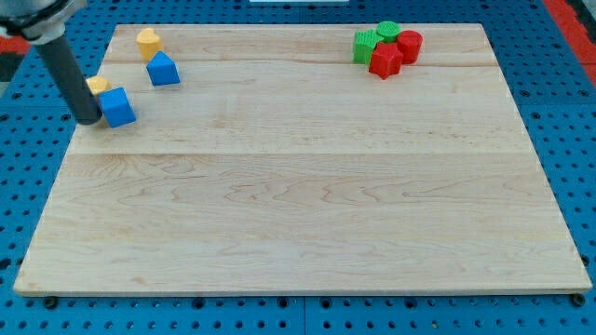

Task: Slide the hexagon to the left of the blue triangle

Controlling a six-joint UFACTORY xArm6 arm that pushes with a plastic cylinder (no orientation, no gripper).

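Observation:
A yellow heart (147, 41) stands near the view's top left corner of the wooden board (298, 205). The blue triangle (163, 70) is just below and to the right of it, close but apart. My tip (87, 120) rests on the board at the view's left edge, lower down, touching or nearly touching the left side of a blue cube (117, 106). A second small yellow block (98, 86) is partly hidden behind the rod, just above the blue cube; its shape is unclear.
A tight cluster sits at the view's top right: two green blocks (366, 45) (388, 32) and two red blocks (385, 61) (409, 45). The board lies on a blue pegboard (28, 186).

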